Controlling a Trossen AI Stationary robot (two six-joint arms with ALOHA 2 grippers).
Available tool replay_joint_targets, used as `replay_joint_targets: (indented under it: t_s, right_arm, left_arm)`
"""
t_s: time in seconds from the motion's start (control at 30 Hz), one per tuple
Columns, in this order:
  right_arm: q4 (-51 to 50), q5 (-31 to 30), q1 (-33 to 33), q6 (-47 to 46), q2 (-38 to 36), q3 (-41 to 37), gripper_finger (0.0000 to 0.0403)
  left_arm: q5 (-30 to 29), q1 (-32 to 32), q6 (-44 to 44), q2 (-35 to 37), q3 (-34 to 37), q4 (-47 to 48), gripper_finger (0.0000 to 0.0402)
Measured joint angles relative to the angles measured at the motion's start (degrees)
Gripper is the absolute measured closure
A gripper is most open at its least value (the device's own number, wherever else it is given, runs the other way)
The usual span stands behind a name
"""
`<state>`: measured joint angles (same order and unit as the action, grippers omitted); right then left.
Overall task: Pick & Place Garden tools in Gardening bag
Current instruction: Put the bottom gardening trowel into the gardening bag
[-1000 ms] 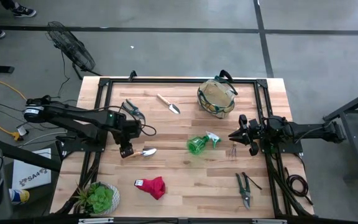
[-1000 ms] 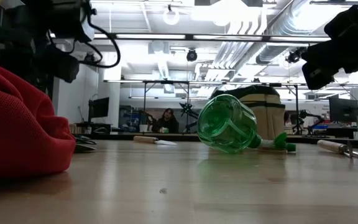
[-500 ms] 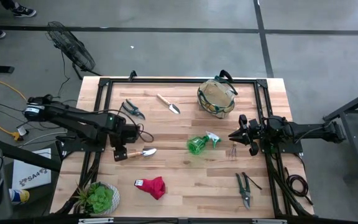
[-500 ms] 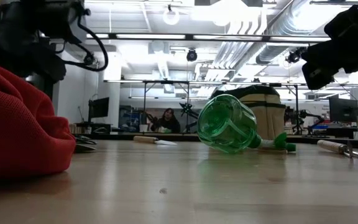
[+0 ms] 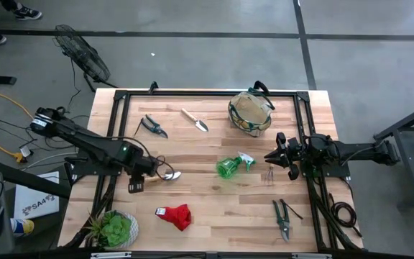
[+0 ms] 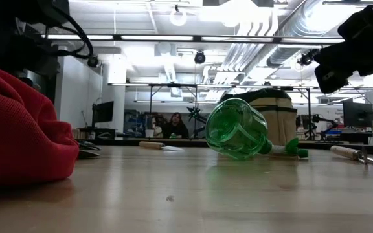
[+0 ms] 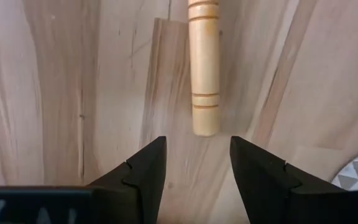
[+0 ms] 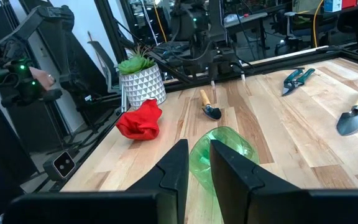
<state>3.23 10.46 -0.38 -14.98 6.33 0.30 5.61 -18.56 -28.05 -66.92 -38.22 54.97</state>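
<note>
Green spray bottle (image 5: 228, 167); red glove (image 5: 177, 215); tan bag (image 5: 251, 113), green trim.

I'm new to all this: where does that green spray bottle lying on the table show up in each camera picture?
High view: green spray bottle lies mid-table.
Low view: it lies on its side at centre, large.
Left wrist view: not in it.
Right wrist view: its green body shows between and partly behind the pincers.
Shared landmark: the red cloth.
</note>
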Motion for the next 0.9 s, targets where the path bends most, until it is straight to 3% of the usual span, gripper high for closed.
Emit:
replay_joint_targets:
  t_s: [0.33,0.9]
  right_arm:
    - [0.00,0.00,0.00,0.01,-0.01,-0.01,0.0345]
    - [0.01,0.00,0.00,0.00,-0.02,0.01,0.0345]
  left_arm:
    - [-4.05,-1.71,-1.60,-2.80,0.04,-6.93,0.0229]
    - [-3.17,-1.71,-1.08,-14.32,0.04,-8.71,0.0229]
